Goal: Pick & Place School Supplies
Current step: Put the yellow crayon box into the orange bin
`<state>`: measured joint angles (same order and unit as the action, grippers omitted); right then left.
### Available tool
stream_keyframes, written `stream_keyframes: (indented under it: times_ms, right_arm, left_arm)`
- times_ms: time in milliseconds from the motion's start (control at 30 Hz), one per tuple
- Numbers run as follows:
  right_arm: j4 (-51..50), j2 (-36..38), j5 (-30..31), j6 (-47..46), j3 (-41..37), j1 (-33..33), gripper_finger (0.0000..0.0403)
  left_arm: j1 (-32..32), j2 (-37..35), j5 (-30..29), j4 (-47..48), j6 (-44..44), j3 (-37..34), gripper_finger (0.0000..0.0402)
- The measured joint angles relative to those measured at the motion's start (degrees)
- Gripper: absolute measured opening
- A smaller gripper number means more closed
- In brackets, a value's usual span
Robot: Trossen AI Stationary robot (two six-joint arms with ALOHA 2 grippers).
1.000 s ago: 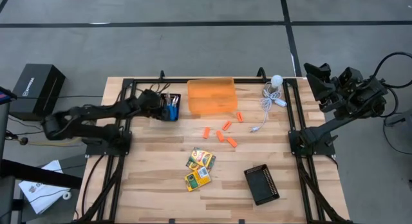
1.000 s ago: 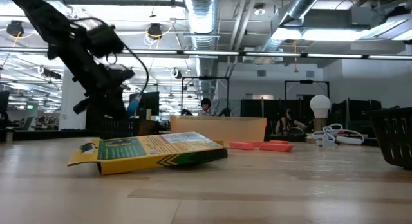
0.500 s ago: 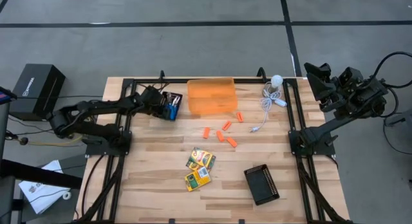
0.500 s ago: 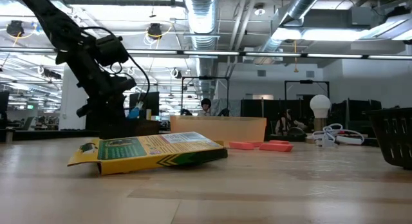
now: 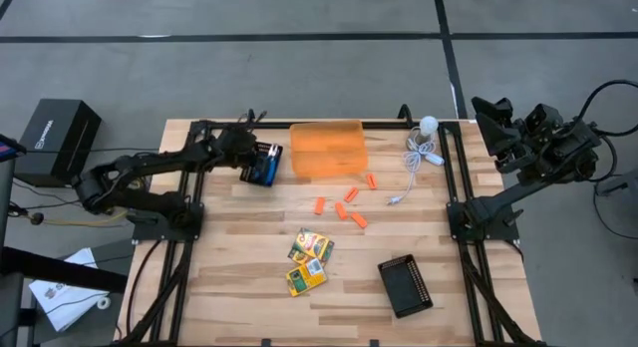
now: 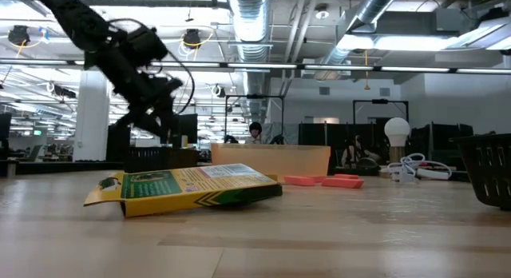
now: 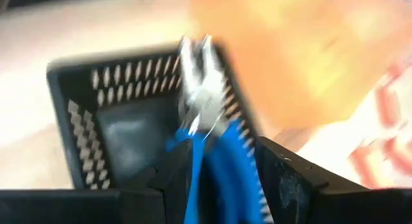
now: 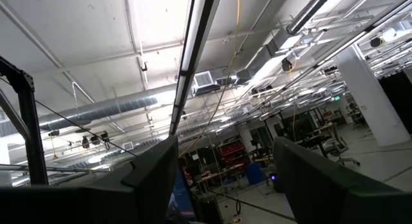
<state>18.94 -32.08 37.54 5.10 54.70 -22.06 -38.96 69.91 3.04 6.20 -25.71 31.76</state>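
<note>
Left claw (image 5: 249,148) open over pliers (image 7: 212,153) (in black tray (image 7: 116,121)).

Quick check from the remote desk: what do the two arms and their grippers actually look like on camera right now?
Both arms are dark, near-black jointed links on black frame mounts at the table's sides. The left arm carries a looping black cable near its wrist, seen in the low view. The left gripper has two chunky black fingers. The right gripper shows matching broad dark fingers. No markings are visible.

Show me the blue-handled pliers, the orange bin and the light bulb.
blue-handled pliers (image 7: 215,166), left wrist view, on the blue handle.
orange bin (image 5: 327,150), high view, on its middle.
light bulb (image 6: 397,132), low view, on the round globe.
</note>
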Motion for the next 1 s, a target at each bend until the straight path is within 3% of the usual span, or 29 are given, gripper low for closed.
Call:
stream_keyframes:
  times_ms: [100, 200, 400, 533, 667, 800, 1000]
  right_arm:
    - [0.02, 0.00, 0.00, 0.00, 0.00, 0.00, 0.0244]
    - [0.03, 0.00, -0.04, -0.01, 0.00, -0.01, 0.0244]
    - [-2.92, -0.90, -0.30, -4.33, 0.09, -0.04, 0.0244]
    - [-8.33, -3.05, -0.35, -10.56, 0.07, -0.03, 0.0244]
    - [-12.51, -4.15, -0.26, -14.36, 0.00, -0.02, 0.0244]
    - [-17.34, -5.04, 0.93, -18.51, 0.13, 0.27, 0.0244]
    - [-33.65, -5.20, 1.43, -34.02, 0.00, 1.59, 0.0244]
  left_arm:
    - [0.69, -3.23, 0.91, -1.47, 0.47, 3.24, 0.0154]
    - [1.63, -7.82, 5.78, -8.66, 1.11, 5.76, 0.0147]
    - [5.24, -15.04, 16.76, -20.48, -9.42, 9.64, 0.0142]
    - [11.59, -16.85, 17.95, -20.91, -13.86, 11.76, 0.0142]
    - [19.68, -15.84, 16.73, -20.52, -15.07, 12.33, 0.0142]
    - [26.71, -11.91, 13.27, -11.54, -13.74, 12.34, 0.0142]
    - [36.58, -2.12, 13.32, -6.57, -14.35, 12.27, 0.0142]
